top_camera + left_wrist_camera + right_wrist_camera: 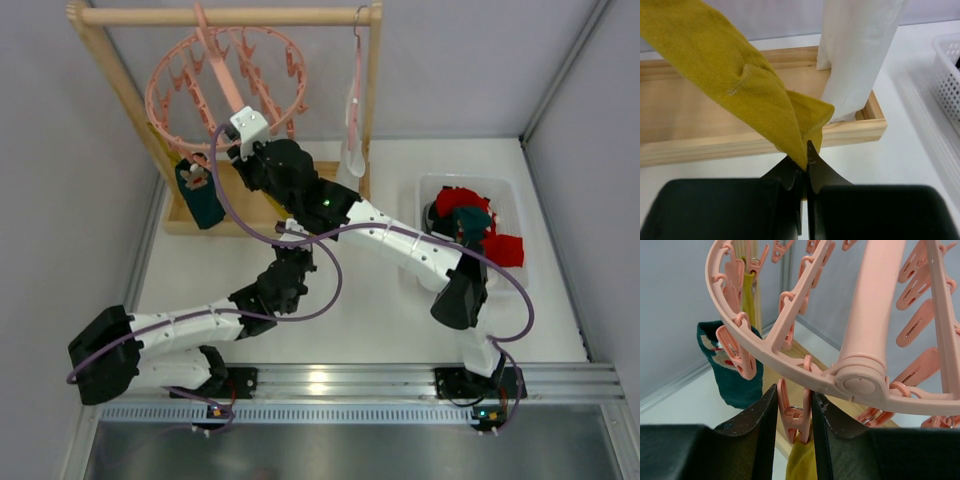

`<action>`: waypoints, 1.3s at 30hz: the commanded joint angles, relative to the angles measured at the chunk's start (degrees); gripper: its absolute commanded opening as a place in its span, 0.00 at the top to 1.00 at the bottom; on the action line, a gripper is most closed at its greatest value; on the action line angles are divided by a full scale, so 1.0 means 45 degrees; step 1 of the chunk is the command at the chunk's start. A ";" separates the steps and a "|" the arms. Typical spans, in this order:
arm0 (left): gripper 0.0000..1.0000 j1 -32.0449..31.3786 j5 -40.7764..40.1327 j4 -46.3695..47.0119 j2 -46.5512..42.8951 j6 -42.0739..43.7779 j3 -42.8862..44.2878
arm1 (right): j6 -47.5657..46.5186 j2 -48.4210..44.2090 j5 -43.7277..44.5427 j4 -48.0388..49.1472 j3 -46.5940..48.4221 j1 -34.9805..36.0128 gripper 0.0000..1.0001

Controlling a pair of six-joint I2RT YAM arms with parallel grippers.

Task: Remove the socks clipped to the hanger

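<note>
The round pink hanger (225, 85) hangs from the wooden rack; in the right wrist view its ring (790, 357) fills the frame. My right gripper (794, 407) is shut on a pink clip peg (796, 417), one finger against each side. That peg grips the top of a mustard yellow sock (802, 462). Lower down, my left gripper (805, 152) is shut on the bottom edge of the same yellow sock (735, 75), which stretches up and to the left. A dark teal sock (200, 192) with white marks hangs clipped at the ring's left side, also seen as the teal sock (732, 367).
A white basket (505, 190) at the right holds red and teal socks (470, 215). A pale white cloth (860, 50) hangs on a slim pink hanger (355, 110) at the rack's right end. The rack's wooden base (700, 140) lies under the socks.
</note>
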 commanded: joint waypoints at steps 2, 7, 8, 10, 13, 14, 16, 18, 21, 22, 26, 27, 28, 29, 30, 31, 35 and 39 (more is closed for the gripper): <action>1.00 -0.0091 0.0777 -0.0465 -0.1186 -0.1580 -0.0413 | 0.0302 -0.0720 -0.0298 0.0629 -0.0073 -0.0067 0.94; 1.00 -0.0228 0.0779 -0.1870 -0.2182 -0.2247 -0.0590 | 0.0419 -0.0798 -0.0298 0.0668 -0.0170 -0.0087 0.93; 1.00 -0.0228 0.0818 -0.2183 -0.2357 -0.2616 -0.0571 | 0.0458 -0.0798 -0.0278 0.0668 -0.0190 -0.0067 0.93; 1.00 -0.0228 0.1149 -0.3102 -0.2690 -0.3086 -0.0609 | 0.0517 -0.0856 -0.0259 0.0668 -0.0229 -0.0125 0.94; 1.00 -0.0248 0.1871 -0.3805 -0.3100 -0.3926 -0.0941 | 0.0673 -0.0934 -0.0258 0.0687 -0.0210 -0.0165 0.95; 1.00 -0.0248 0.1950 -0.3885 -0.3295 -0.4179 -0.1058 | 0.0712 -0.0954 -0.0278 0.0687 -0.0229 -0.0184 0.95; 1.00 -0.0267 0.1990 -0.4254 -0.3665 -0.4435 -0.1332 | 0.0751 -0.1012 -0.0317 0.0726 -0.0288 -0.0184 0.94; 1.00 -0.0267 0.2107 -0.4626 -0.4368 -0.4572 -0.1294 | 0.0810 -0.1090 -0.0375 0.0746 -0.0443 -0.0184 0.92; 1.00 -0.0267 0.2321 -0.5912 -0.5381 -0.4748 -0.1040 | 0.0829 -0.1304 -0.0512 0.0843 -0.0833 -0.0184 0.82; 1.00 -0.0267 0.2361 -0.6303 -0.5561 -0.4903 -0.0749 | 0.0829 -0.1422 -0.0532 0.0902 -0.0970 -0.0165 0.79; 1.00 -0.0267 0.2712 -0.8392 -0.6342 -0.5197 -0.0317 | 0.1024 -0.1949 -0.0746 0.1058 -0.1615 -0.0184 0.57; 1.00 -0.0267 0.2848 -0.8590 -0.6576 -0.5256 -0.0297 | 0.1063 -0.2201 -0.0805 0.1058 -0.1867 -0.0184 0.53; 1.00 -0.0267 0.3023 -0.8805 -0.6694 -0.5314 -0.0220 | 0.1122 -0.2339 -0.0902 0.1058 -0.2005 -0.0165 0.47; 1.00 -0.0267 0.3373 -0.8943 -0.6792 -0.5334 -0.0200 | 0.1258 -0.2515 -0.0980 0.1097 -0.2181 -0.0165 0.36; 1.00 -0.0267 0.3551 -0.9157 -0.7006 -0.5354 -0.0180 | 0.1336 -0.2903 -0.1078 0.1252 -0.2685 -0.0165 0.30; 1.00 -0.0267 0.3707 -0.9236 -0.7104 -0.5334 -0.0141 | 0.1415 -0.3158 -0.1098 0.1350 -0.3000 -0.0165 0.24; 1.00 -0.0267 0.4976 -0.9296 -0.7593 -0.4964 0.0073 | 0.2001 -0.4757 -0.1312 0.1957 -0.4602 -0.0126 0.06; 1.00 -0.0267 0.6791 -0.9276 -0.7866 -0.4495 0.0542 | 0.2119 -0.6127 -0.1762 0.1645 -0.5891 -0.0067 0.01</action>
